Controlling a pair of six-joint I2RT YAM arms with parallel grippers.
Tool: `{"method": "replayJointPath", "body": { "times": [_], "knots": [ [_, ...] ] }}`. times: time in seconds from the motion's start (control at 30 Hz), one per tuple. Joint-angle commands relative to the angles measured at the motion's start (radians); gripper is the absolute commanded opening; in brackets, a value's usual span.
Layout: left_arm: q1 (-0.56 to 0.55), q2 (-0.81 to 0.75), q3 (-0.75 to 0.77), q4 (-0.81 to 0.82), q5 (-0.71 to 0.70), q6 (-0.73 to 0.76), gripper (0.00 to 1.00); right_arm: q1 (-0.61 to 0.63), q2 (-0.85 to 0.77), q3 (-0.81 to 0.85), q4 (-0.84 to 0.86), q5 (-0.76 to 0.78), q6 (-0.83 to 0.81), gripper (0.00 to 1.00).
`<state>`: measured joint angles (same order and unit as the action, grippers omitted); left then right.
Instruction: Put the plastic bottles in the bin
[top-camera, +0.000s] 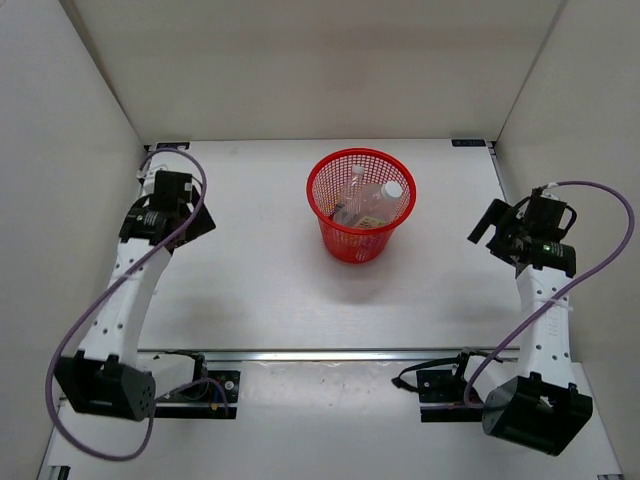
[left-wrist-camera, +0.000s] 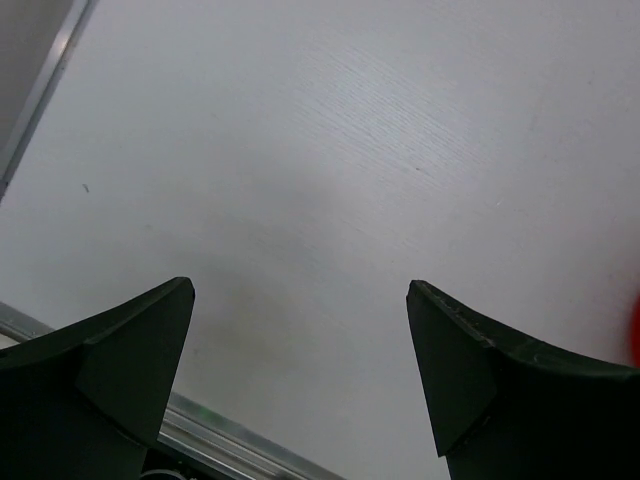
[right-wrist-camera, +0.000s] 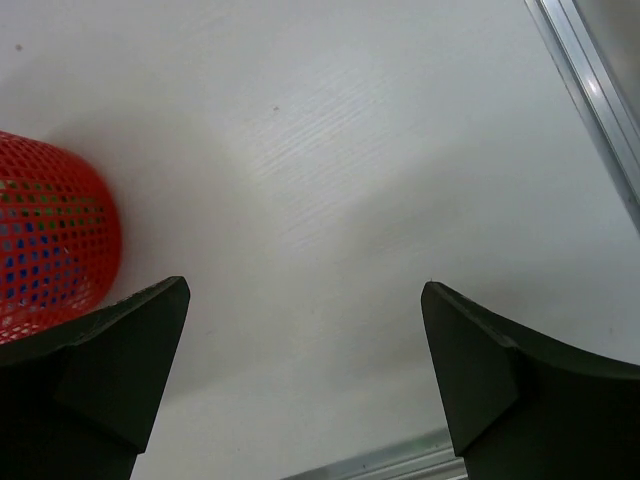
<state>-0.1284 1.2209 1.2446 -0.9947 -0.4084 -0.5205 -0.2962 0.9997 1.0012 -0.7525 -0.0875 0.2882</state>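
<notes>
Bin (top-camera: 350, 245) stands between left tool (left-wrist-camera: 298, 287) and right tool (right-wrist-camera: 305, 286), well apart.

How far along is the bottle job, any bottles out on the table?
Looks nearly or fully done. The bottles lie inside the red basket, at least two caps showing; I cannot count all four. Nothing is in hand: the left gripper and right gripper are open and empty. No bottle shows on the table, so probably nothing is left.

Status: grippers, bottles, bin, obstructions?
Left gripper open, empty. Right gripper open, empty. Small plastic bottles inside round red plastic mesh basket. No obstruction seen.
</notes>
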Motion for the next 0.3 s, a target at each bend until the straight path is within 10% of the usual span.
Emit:
{"method": "replayJointPath", "body": {
  "times": [0.0, 0.27],
  "knots": [
    [0.019, -0.150, 0.013, 0.002, -0.053, -0.013, 0.98, -0.001, -0.038, -0.003, -0.032, 0.074, -0.026, 0.99],
    [0.000, -0.173, 0.033, 0.016, -0.041, -0.016, 0.99, 0.028, -0.078, 0.003, -0.015, 0.086, -0.009, 0.99]
  ]
}}
